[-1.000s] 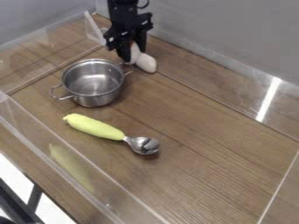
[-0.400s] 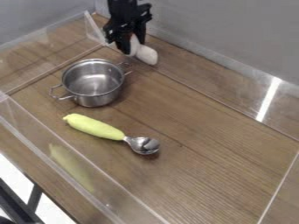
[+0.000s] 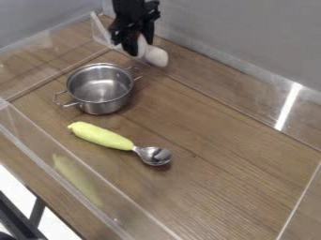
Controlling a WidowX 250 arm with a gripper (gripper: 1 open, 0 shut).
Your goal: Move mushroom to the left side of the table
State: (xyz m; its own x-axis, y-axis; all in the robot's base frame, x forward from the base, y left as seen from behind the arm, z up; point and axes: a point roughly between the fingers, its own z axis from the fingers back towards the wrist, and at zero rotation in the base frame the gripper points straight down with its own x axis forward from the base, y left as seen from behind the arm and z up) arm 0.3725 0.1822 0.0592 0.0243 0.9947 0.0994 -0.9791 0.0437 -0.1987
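At the back of the table [image 3: 220, 127], my gripper [image 3: 135, 44] hangs just above the wood. Its dark fingers are shut on the mushroom [image 3: 156, 57]. The cream-white stem sticks out to the lower right of the fingers, and the cap is mostly hidden between them. The mushroom appears lifted slightly off the tabletop, beyond the steel pot.
A steel pot [image 3: 100, 86] with side handles stands in front and to the left of the gripper. A metal spoon with a yellow handle [image 3: 119, 142] lies nearer the front. Low clear acrylic walls [image 3: 286, 105] border the tabletop.
The gripper has risen a little and drifted back-left, carrying the mushroom with it. Pot and spoon have not moved.
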